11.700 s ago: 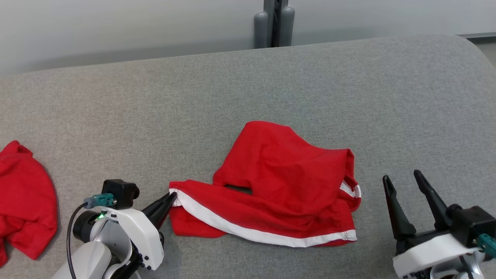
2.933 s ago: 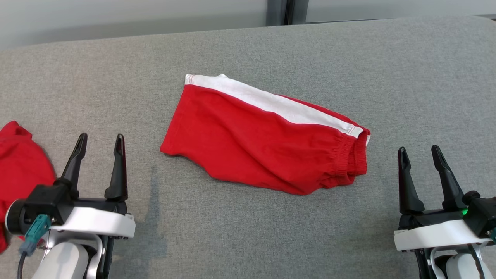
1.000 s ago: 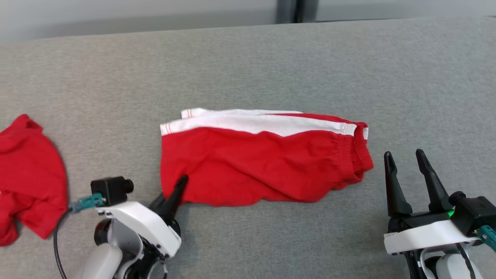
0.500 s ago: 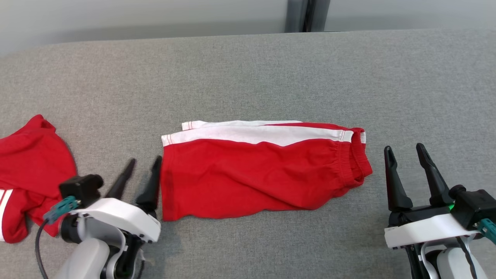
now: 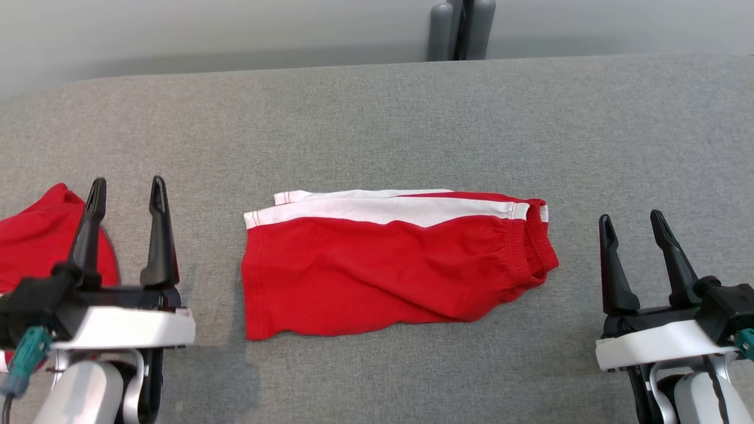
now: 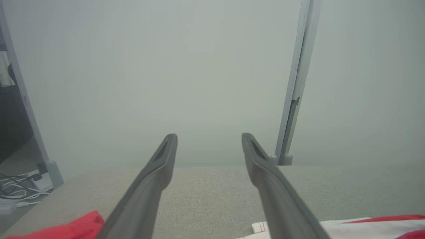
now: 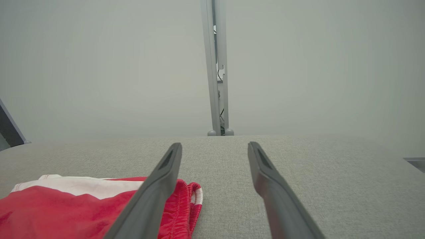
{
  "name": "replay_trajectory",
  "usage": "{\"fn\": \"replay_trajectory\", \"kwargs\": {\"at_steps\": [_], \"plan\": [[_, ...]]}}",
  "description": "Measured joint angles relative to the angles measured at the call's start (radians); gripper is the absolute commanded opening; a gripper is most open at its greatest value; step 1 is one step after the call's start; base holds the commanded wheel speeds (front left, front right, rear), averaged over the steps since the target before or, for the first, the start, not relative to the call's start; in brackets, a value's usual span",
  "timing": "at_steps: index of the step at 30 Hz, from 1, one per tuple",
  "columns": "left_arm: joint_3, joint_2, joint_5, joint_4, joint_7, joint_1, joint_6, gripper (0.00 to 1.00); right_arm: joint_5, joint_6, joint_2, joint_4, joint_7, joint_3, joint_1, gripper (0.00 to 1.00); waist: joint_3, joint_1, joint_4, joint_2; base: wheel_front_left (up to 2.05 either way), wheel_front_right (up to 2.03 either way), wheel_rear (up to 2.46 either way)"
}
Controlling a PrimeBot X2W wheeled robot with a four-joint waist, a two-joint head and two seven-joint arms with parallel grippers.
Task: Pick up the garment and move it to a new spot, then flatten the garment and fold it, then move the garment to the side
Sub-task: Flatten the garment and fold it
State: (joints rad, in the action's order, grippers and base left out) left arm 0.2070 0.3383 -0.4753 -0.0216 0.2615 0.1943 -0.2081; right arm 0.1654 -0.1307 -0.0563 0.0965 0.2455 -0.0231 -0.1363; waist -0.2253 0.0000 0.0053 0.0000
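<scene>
Big grey fabric-covered desk (image 5: pixel 377 118) takes up most of the head view, running edge to edge across the frame.

The shorts (image 5: pixel 377 271) are lying folded and pretty flat in the middle of the frame, a bit below centre. Long axis runs left to right across the picture. The elastic waistband (image 5: pixel 533 247) points at the right side of the frame and the leg hems point left. The white stripe (image 5: pixel 383 209) runs along the upper edge, with the red panel below it. The bottom edge is a little wavy and there are some wrinkles near the waistband.

Left claw (image 5: pixel 127 182) sits in the lower left of the frame, fingers spread apart with nothing between them, clear of the shorts' left edge. Right claw (image 5: pixel 631 217) is in the lower right, also spread wide and empty, just off the waistband end. Both have their fingers pointing up the frame.

A second red garment (image 5: pixel 35 241) is bunched up at the left edge, partly behind the left claw.

A grey post (image 5: pixel 459 29) stands behind the desk at the top of the frame.

In the right wrist view the waistband end shows at the lower left (image 7: pixel 66 209), beside that claw's own finger.
</scene>
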Motion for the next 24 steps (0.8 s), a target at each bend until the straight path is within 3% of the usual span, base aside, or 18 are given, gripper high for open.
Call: {"fn": "replay_trajectory", "kwargs": {"at_steps": [8, 17, 24], "plan": [[-0.003, -0.006, 0.069, -0.042, 0.000, -0.121, -0.001, 1.00, -0.017, 0.000, 0.003, 0.030, -0.007, 0.018, 0.026, 1.00, 0.023, 0.0000, 0.006, 0.0000, 0.00, 0.00, 0.00], [0.017, -0.010, 0.069, -0.009, 0.000, -0.126, 0.016, 1.00, -0.017, 0.000, 0.005, 0.037, -0.017, 0.023, 0.034, 1.00, 0.041, 0.0000, 0.018, 0.0001, 0.00, 0.00, 0.00], [0.039, -0.018, 0.069, 0.014, -0.002, -0.120, 0.024, 1.00, -0.006, 0.000, 0.006, 0.053, -0.052, -0.062, 0.017, 1.00, 0.051, 0.0001, 0.037, 0.0000, 0.00, 0.00, 0.00]]}}
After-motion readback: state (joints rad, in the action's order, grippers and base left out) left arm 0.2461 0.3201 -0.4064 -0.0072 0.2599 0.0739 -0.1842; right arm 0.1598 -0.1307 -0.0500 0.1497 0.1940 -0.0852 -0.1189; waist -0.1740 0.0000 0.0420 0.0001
